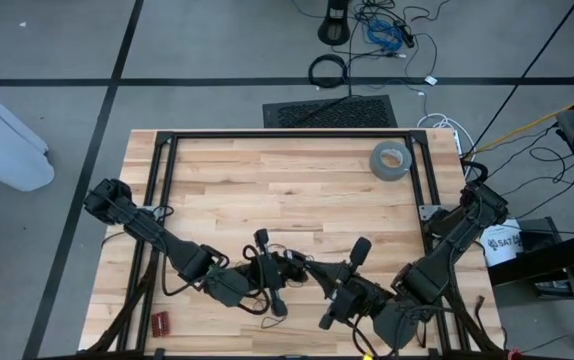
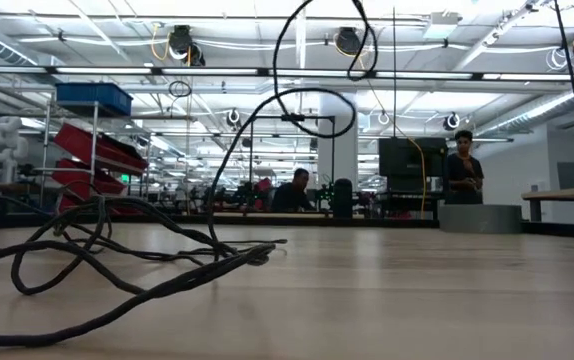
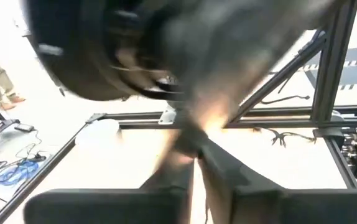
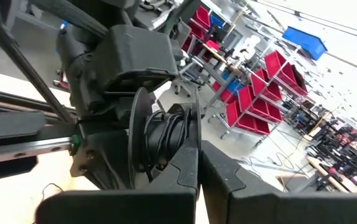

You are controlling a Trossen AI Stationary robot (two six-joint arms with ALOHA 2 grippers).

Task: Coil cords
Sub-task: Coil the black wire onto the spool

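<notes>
Meeting at lower centre of the high view, high above the wooden desk (image 1: 297,190): left pincer (image 1: 270,272) and right pincer (image 1: 345,285). Bunching between them, thin black cord (image 1: 292,262), also trailing lower left in the low view and looping upward. Right pincer pressing together; left pincer's state impossible to tell. Sitting upper right, grey tape roll (image 1: 390,159).

Around the wooden table (image 1: 297,190): bystander items only.
Grey tape roll (image 1: 390,160) lying flat near the far right corner; small red item (image 1: 160,322) at the near left edge. Black floor mat (image 1: 329,113) beyond the far edge, thicker black cable ring (image 1: 328,70) past it. White bucket (image 1: 503,243) off the left side. In the room behind, red bins (image 2: 95,155), a blue bin (image 2: 92,97), two people (image 2: 463,172).
</notes>
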